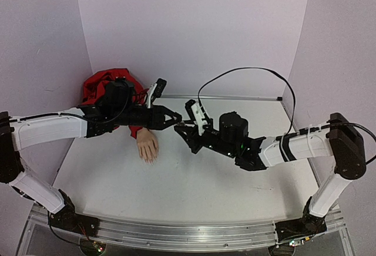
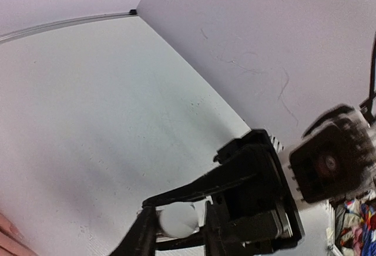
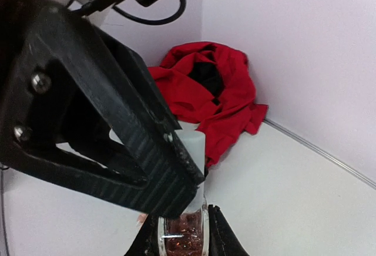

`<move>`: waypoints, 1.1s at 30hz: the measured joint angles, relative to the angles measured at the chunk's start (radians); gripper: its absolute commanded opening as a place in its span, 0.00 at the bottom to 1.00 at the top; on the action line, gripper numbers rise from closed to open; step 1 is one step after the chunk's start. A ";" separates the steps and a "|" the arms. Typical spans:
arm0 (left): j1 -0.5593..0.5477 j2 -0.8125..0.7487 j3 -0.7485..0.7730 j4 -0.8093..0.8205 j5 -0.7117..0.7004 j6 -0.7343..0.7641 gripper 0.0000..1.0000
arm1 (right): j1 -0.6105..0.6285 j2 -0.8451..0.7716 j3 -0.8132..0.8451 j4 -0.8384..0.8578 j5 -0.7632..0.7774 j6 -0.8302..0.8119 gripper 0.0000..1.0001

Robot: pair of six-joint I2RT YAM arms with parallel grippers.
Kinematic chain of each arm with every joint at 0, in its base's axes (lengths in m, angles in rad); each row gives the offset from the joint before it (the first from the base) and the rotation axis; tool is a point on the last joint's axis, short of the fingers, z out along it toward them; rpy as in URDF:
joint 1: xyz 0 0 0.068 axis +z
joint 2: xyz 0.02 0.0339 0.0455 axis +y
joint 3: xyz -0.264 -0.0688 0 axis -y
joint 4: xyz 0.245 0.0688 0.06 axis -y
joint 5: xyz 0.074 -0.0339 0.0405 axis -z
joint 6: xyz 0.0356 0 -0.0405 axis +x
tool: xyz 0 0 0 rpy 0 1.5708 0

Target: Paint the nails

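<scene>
— What is the setting?
— A white table (image 1: 194, 179) boxed in by lilac walls (image 1: 188, 27). A flesh-coloured hand (image 1: 147, 146) lies on it, with its red sleeve (image 1: 103, 86) bunched just behind it.
— And the nails (image 1: 147, 158)?
— They are at the hand's near end, on fingertips that point toward the arm bases. From above they are too small to make out.
— Where are the grippers?
— Both meet just right of the hand, above the table. The right gripper (image 1: 181, 130) is clenched on the bottle (image 3: 183, 237), and glittery coppery-brown polish shows between its fingers.
— And the left one?
— Its arm crosses over the hand's wrist. The left gripper (image 1: 177, 119) has its fingers on either side of the white cap (image 2: 176, 218) on that bottle. I cannot tell whether they press on it or stand slightly off.
— Is the bottle touching the hand?
— No, it hangs apart from the hand, to the hand's right.
</scene>
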 measured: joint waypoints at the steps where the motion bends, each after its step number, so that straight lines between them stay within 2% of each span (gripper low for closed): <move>1: 0.001 0.000 0.000 0.000 0.021 -0.007 0.48 | -0.023 -0.006 -0.007 0.000 -0.076 0.008 0.00; 4: 0.000 -0.003 0.001 0.005 0.089 -0.011 0.59 | -0.079 -0.029 -0.025 -0.011 -0.287 0.043 0.00; 7: 0.000 -0.021 0.001 0.008 0.159 -0.007 0.61 | -0.129 -0.051 -0.031 -0.019 -0.488 0.091 0.00; 11: 0.001 -0.069 0.001 0.009 0.218 -0.003 0.55 | -0.159 -0.072 -0.029 -0.008 -0.723 0.154 0.00; 14: 0.001 -0.084 0.001 0.023 0.252 -0.001 0.47 | -0.161 -0.070 -0.006 -0.008 -0.864 0.196 0.00; 18: 0.000 -0.083 0.002 0.027 0.307 0.008 0.43 | -0.160 -0.066 0.013 0.012 -0.935 0.241 0.00; 24: -0.006 -0.082 0.002 0.025 0.341 0.024 0.15 | -0.160 -0.056 0.013 0.039 -0.915 0.266 0.00; 28: -0.002 -0.082 0.002 0.028 0.281 0.066 0.00 | -0.153 -0.056 0.012 0.028 -0.814 0.279 0.00; 30: 0.002 -0.078 0.001 0.027 0.213 0.071 0.00 | -0.132 -0.057 0.010 0.015 -0.684 0.245 0.00; 31: 0.006 -0.075 0.000 0.026 0.171 0.067 0.00 | -0.100 -0.057 0.007 0.008 -0.562 0.211 0.00; 33: 0.012 -0.064 0.000 0.025 0.106 0.059 0.00 | -0.016 -0.048 0.008 -0.002 -0.223 0.121 0.00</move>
